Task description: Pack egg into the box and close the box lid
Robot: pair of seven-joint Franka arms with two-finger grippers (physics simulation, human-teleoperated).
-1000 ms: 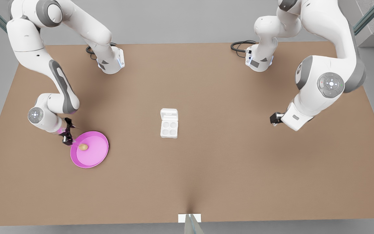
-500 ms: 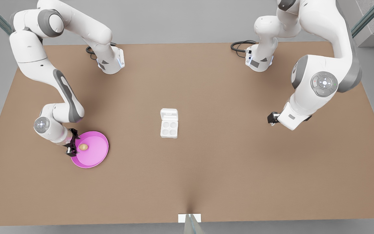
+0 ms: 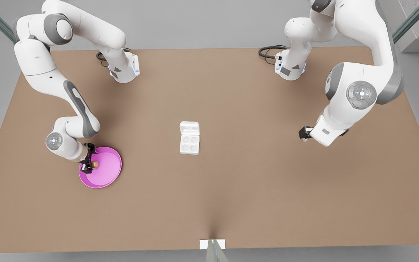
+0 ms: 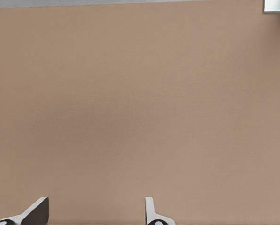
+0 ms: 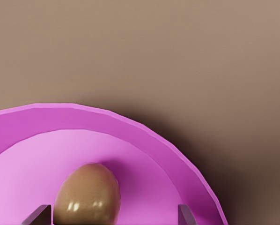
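Right claw [image 3: 90, 164] over pink plate [image 3: 106, 174] at front view's left, fingers spread, egg [image 3: 95, 164] between them but nearer one finger [image 5: 37, 215] than the other in right wrist view; not yet gripped. Egg resting on plate floor, a little off centre toward the arm's side.

Left claw [image 3: 303, 133] at front view's right, waiting above bare table [image 3: 253, 189], fingers apart, nothing held.

Box [image 3: 189, 143] mid-table, well apart from plate, lid [image 3: 189, 127] folded back flat, cups unfilled.

Step in hand, judged: grasp egg. Advice: centre egg between fingers before closing; close gently across the narrow width; descend enough to catch the widest part, avoid scraping plate; lift straight up to clear rim.

Count: egg 1; plate 1; box 1, cups 4, lid 1; arms 2, claws 2.
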